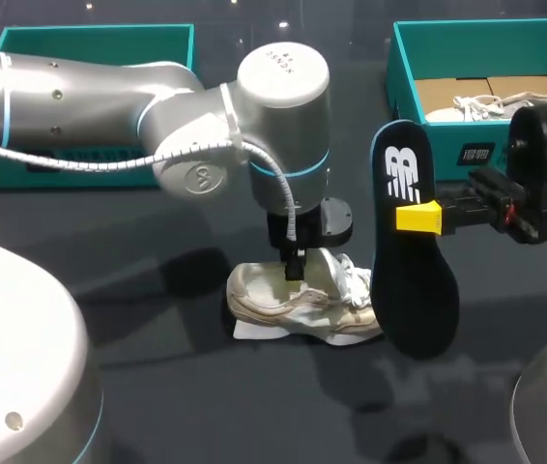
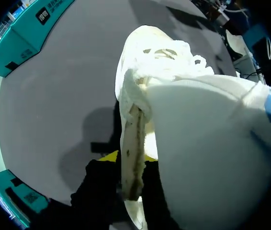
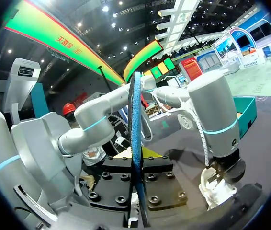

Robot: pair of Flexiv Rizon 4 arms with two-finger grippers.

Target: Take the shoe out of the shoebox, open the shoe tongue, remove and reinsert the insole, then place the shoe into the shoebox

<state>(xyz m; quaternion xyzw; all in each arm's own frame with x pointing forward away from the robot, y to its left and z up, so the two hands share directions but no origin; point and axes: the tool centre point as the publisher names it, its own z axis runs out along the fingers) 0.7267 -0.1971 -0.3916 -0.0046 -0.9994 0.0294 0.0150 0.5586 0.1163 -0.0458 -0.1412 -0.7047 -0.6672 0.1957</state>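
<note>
Two robot arms work over a dark counter (image 1: 158,290). The left pincer (image 1: 296,263) points straight down and is closed onto the rim of a worn white shoe (image 1: 293,304). In the left wrist view, one dark finger (image 2: 99,184) sits on each side of the shoe's thin side wall, with the laces bunched ahead of them. The shoe stands on its sole on the counter, directly under this pincer.

Just beside it, the right pincer (image 1: 418,218) is clamped on a dark insole (image 1: 411,290). It grips the insole near the middle and holds it upright, clear of the counter, with the lower end hanging down near the shoe's toe. The right wrist view shows the insole edge-on between the fingers. A teal shoebox (image 1: 404,58) sits well beyond the right pincer, with another pale shoe (image 1: 505,101) inside.

The insole appears to be out and ready for refitting, and that step carries several risks:
- A long, limp insole held at its middle may swing, or buckle against the shoe's rim instead of sliding in.
- The left pincer's inner finger may block the opening.
- A firm push could twist the shoe out of the thin-edged grip or slide it across the counter.
</note>
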